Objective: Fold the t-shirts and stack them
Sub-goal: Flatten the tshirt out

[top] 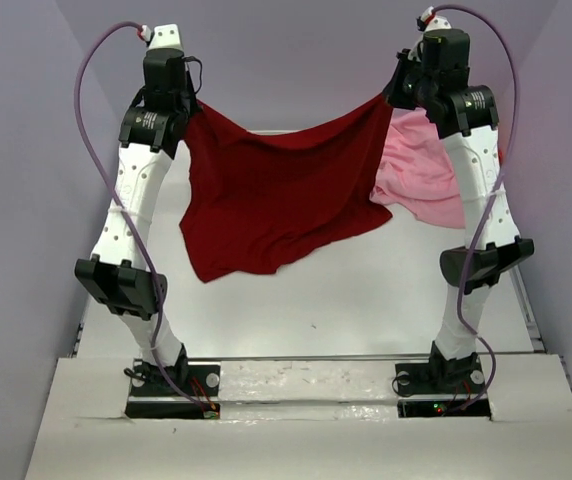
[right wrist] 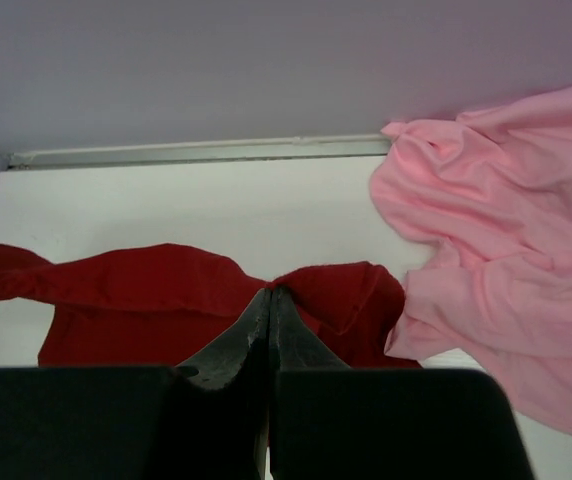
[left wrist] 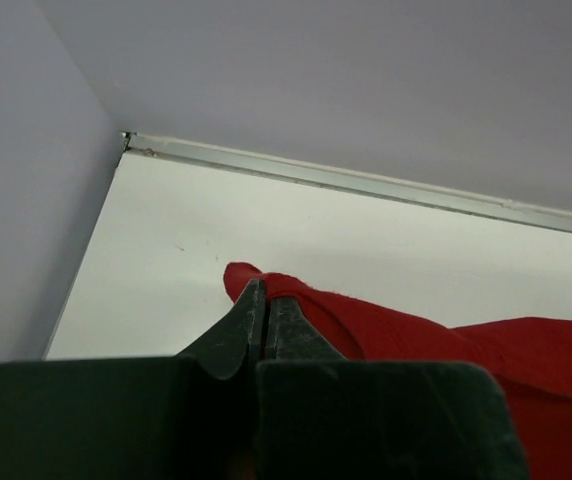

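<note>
Dark grey fingers of the left gripper [left wrist: 264, 292] are pressed together on one upper corner of the dark red t-shirt [top: 276, 200]. The right gripper [right wrist: 269, 296] is clamped on the opposite corner. The shirt hangs spread between the two raised arms over the white table [top: 366, 290], its top edge sagging at mid-span. Whether the lower hem touches the table cannot be confirmed. The light pink t-shirt [right wrist: 496, 230] lies crumpled at the far right, just beside the red shirt's right corner.
</note>
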You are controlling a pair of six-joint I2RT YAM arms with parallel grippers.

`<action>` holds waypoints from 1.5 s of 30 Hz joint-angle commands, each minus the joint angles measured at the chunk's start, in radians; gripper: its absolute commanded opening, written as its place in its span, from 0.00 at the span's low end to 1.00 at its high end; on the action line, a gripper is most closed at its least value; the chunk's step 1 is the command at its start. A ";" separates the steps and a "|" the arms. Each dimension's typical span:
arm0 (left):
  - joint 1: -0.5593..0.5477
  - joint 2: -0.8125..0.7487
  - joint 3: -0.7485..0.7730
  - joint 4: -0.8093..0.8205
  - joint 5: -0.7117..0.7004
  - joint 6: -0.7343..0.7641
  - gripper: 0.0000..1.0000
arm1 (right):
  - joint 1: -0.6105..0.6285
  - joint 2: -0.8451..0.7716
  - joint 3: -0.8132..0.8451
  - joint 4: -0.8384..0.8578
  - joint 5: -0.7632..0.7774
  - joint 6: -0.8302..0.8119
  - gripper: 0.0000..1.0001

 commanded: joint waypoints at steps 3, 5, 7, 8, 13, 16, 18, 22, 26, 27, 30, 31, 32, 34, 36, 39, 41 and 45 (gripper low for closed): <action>-0.023 -0.082 0.112 0.076 -0.019 0.002 0.00 | -0.001 0.008 0.086 0.073 -0.016 -0.018 0.00; -0.014 -0.064 0.097 0.054 0.019 -0.010 0.00 | -0.001 0.042 0.086 0.071 -0.019 -0.013 0.00; 0.009 -0.003 0.048 0.007 0.068 -0.016 0.00 | -0.001 0.070 0.072 0.050 -0.016 0.002 0.00; 0.018 0.017 0.026 -0.002 0.094 -0.027 0.00 | -0.001 0.086 0.066 0.039 -0.011 0.007 0.00; 0.023 0.134 0.004 -0.050 0.185 -0.036 0.00 | -0.001 0.194 0.011 -0.019 0.001 0.004 0.00; 0.049 0.151 0.104 -0.051 0.202 -0.045 0.00 | -0.016 0.241 0.049 -0.019 -0.026 0.006 0.00; 0.065 0.136 0.142 -0.036 0.194 -0.055 0.00 | -0.030 0.264 0.095 -0.009 -0.029 0.022 0.00; 0.048 0.123 0.210 -0.024 0.193 -0.044 0.00 | -0.041 0.254 0.135 0.086 -0.055 0.019 0.00; 0.023 0.051 0.250 -0.009 0.157 -0.035 0.00 | -0.041 0.170 0.149 0.146 -0.091 0.019 0.00; 0.019 0.015 0.250 -0.004 0.145 -0.033 0.00 | -0.041 0.153 0.149 0.151 -0.094 0.020 0.00; 0.011 -0.047 0.197 -0.001 0.156 -0.032 0.00 | -0.041 0.076 0.129 0.140 -0.095 0.022 0.00; 0.003 -0.059 0.183 -0.007 0.162 -0.032 0.00 | -0.041 0.053 0.111 0.140 -0.091 0.016 0.00; -0.010 -0.074 0.170 -0.007 0.156 -0.029 0.00 | -0.030 0.030 0.100 0.139 -0.091 0.013 0.00; -0.044 -0.128 0.144 -0.009 0.101 -0.009 0.00 | -0.021 -0.054 0.066 0.140 -0.086 0.002 0.00; -0.124 -0.189 0.138 -0.015 0.017 0.006 0.00 | 0.025 -0.119 0.014 0.132 -0.069 -0.009 0.00; -0.219 -0.304 0.068 -0.027 -0.080 0.030 0.00 | 0.091 -0.252 -0.055 0.132 0.013 -0.047 0.00; -0.231 -0.399 0.035 -0.042 -0.102 0.020 0.00 | 0.156 -0.321 -0.054 0.096 0.061 -0.067 0.00; -0.236 -0.528 -0.032 -0.056 -0.107 -0.018 0.00 | 0.203 -0.370 -0.009 0.039 0.110 -0.050 0.00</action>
